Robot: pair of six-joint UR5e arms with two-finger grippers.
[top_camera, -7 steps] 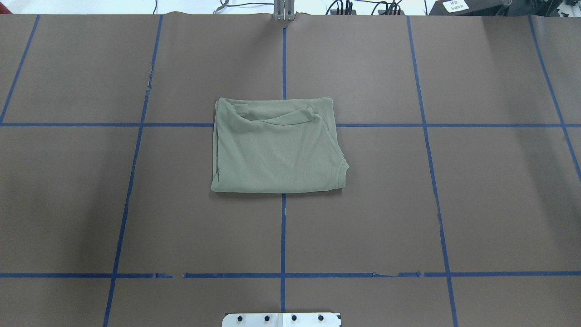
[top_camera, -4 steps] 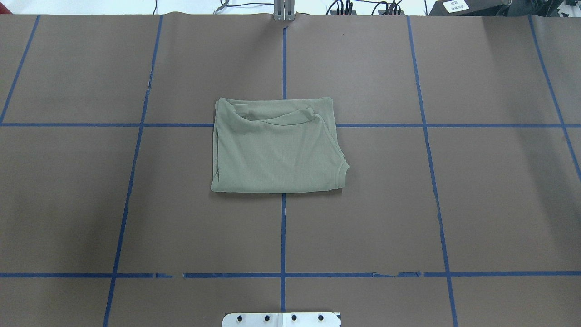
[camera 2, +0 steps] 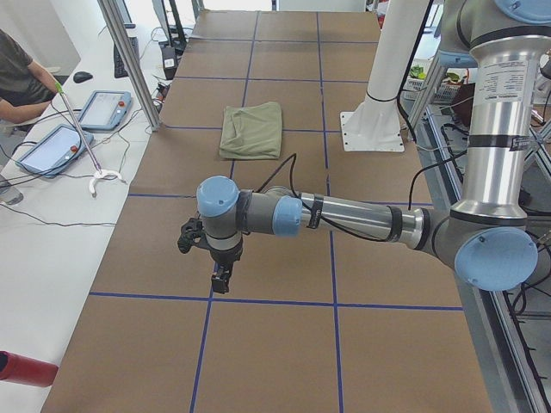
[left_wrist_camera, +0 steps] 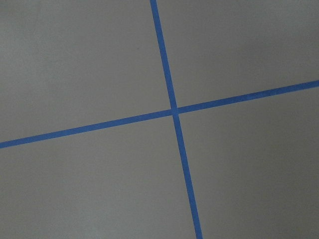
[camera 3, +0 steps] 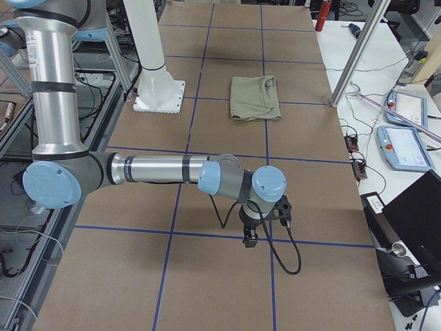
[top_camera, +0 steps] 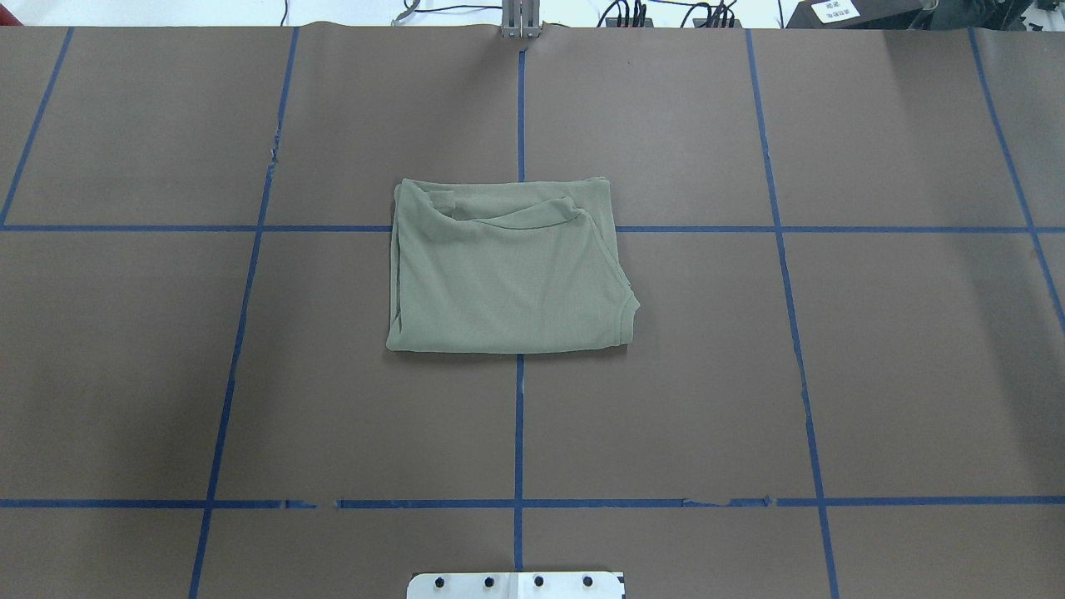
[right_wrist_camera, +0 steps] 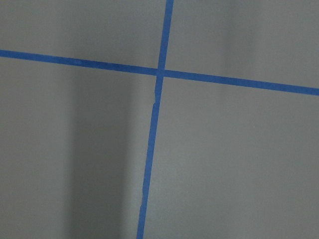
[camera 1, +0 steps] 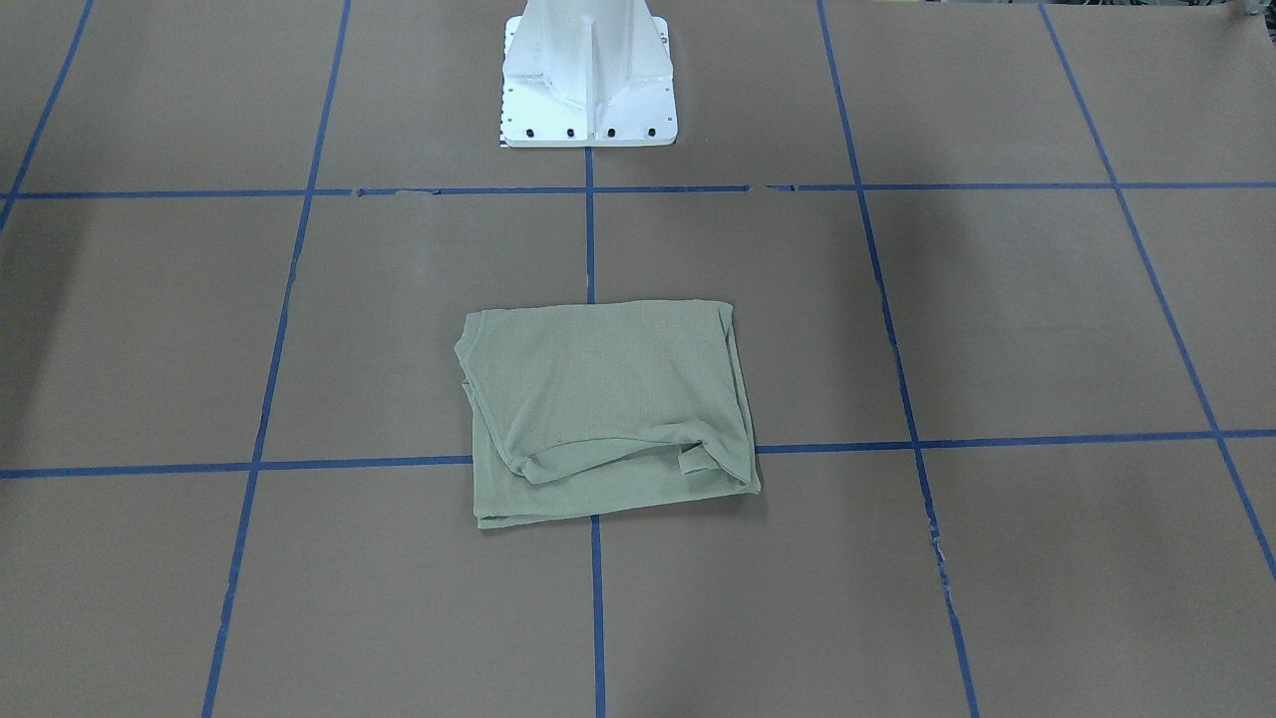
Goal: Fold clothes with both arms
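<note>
On the table (top_camera: 707, 374) lies the folded shirt (top_camera: 507, 270); left tool (camera 2: 220, 279), right tool (camera 3: 251, 239): cannot tell.

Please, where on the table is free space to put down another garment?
The table is bare on both sides of the folded shirt and between it and the white base. Crowded only toward the ends, where the left gripper and right gripper hang above it.

We see the green shirt (top_camera: 507, 283) folded into a near rectangle and lying flat in the middle of the brown table (top_camera: 874, 374). It covers one crossing of the blue tape lines (top_camera: 518, 433). Its ribbed neck (top_camera: 541, 218) lies near the far edge. At the table's near edge is a white plate (top_camera: 516, 585) with four dark bolts, and black cables (top_camera: 666, 12) lie beyond the far edge.
</note>
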